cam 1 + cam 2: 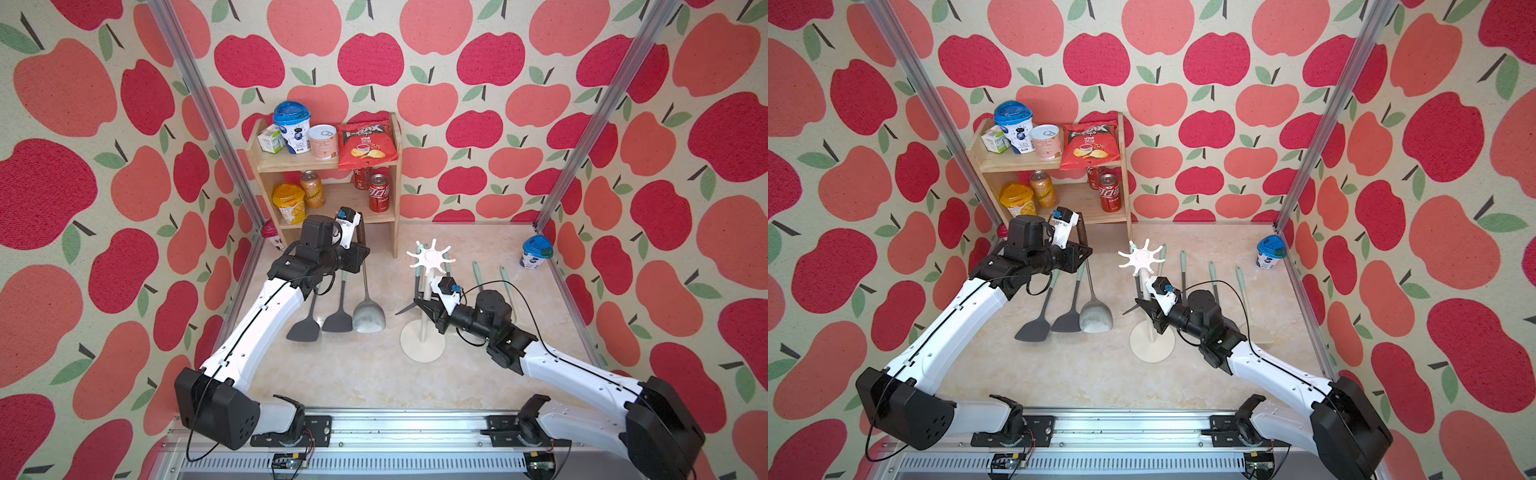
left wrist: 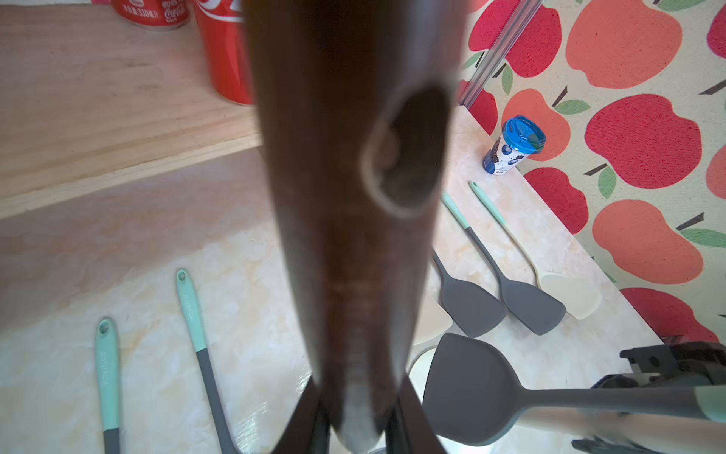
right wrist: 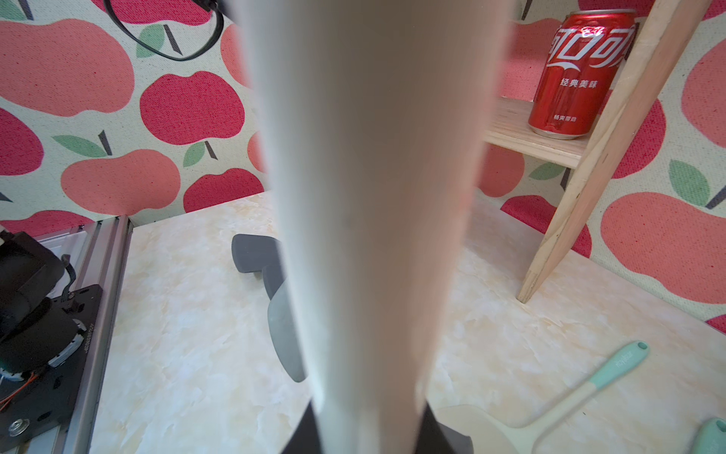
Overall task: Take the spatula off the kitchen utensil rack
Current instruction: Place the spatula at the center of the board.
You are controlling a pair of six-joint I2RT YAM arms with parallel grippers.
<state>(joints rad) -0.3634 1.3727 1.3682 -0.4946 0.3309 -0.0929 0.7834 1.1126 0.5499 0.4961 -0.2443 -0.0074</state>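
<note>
- Left pincer (image 2: 359,423) is clamped on the brown wooden handle of the metal spatula (image 1: 368,318), close to the metal shaft.
- That metal spatula is off the rack (image 1: 430,257) and well apart from it, on the left arm's side. Its handle is raised and its blade is down at the table (image 1: 353,382), just beside a pair of grey spatulas (image 1: 338,322) lying there.
- Right pincer (image 1: 426,311) is closed around the rack's white pole (image 1: 423,334), partway between the star-shaped top and the round base (image 1: 422,353).
- One hanging spatula (image 2: 471,393), grey with a mint handle end, dangles from a prong of the rack.
- Three loose spatulas (image 2: 530,306), two grey and one cream, lie on the table to the right of the rack.
- Wooden shelf (image 1: 398,187) against the back wall, upper tier: a small carton (image 1: 271,139), a blue-lidded cup (image 1: 292,124), a pull-tab tin (image 1: 323,142) and a red chip bag (image 1: 365,143).
- Lower tier: a yellow-lidded cup (image 1: 289,203), an orange can (image 1: 312,189) and two red cola cans (image 1: 379,193).
- A corner cup (image 1: 536,251) with a blue lid stands alone in the table's far right corner.
</note>
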